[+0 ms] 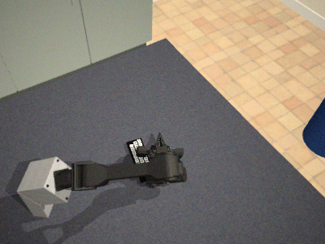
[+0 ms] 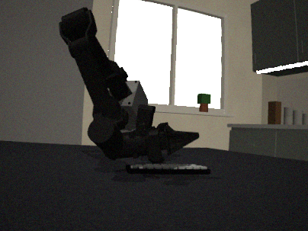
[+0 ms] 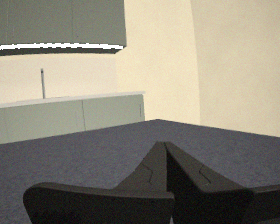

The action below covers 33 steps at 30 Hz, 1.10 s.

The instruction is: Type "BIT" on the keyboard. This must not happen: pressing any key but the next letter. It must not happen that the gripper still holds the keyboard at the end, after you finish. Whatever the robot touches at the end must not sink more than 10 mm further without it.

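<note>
A small black keyboard with white keys lies flat on the dark grey surface. The arm's wrist covers about half of it in the top view. My gripper is shut, with its fingers pressed together into a point and nothing between them. It lies nearly level a little above the keyboard, its tip reaching past the keyboard's far edge.
The arm's white base block stands at the left. Grey-green cabinets line the back. A tiled floor lies beyond the surface's right edge, with a blue object at the far right.
</note>
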Available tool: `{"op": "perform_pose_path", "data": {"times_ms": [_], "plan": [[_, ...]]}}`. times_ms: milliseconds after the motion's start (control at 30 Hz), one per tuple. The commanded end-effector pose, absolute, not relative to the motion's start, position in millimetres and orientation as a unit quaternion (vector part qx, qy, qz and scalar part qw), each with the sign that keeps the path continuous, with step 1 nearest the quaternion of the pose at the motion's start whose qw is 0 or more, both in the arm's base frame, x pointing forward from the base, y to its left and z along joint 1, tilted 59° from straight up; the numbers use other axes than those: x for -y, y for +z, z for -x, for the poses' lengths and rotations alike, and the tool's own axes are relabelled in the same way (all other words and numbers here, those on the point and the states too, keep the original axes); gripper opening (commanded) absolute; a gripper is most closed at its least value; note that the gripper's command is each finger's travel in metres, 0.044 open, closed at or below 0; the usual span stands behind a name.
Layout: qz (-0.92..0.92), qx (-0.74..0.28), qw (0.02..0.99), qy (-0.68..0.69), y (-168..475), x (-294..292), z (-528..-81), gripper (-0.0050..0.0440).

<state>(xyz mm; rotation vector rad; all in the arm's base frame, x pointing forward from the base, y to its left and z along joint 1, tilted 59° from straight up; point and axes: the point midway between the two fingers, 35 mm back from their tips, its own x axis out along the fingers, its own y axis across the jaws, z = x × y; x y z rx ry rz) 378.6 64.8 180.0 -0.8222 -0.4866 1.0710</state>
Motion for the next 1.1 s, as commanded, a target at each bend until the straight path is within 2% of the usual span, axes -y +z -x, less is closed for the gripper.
{"op": "perform_pose_path", "data": {"times_ms": [0,567,800,1067], "plan": [[0.377,0.223,0.753,0.491,180,-65,-379,0.0],[0.374,0.219,0.756,0.49,180,-66,-380,0.0],[0.285,0.075,0.834,0.466,172,-106,-407,0.0],[0.212,-0.05,0.882,0.417,159,-136,-419,0.0]]}}
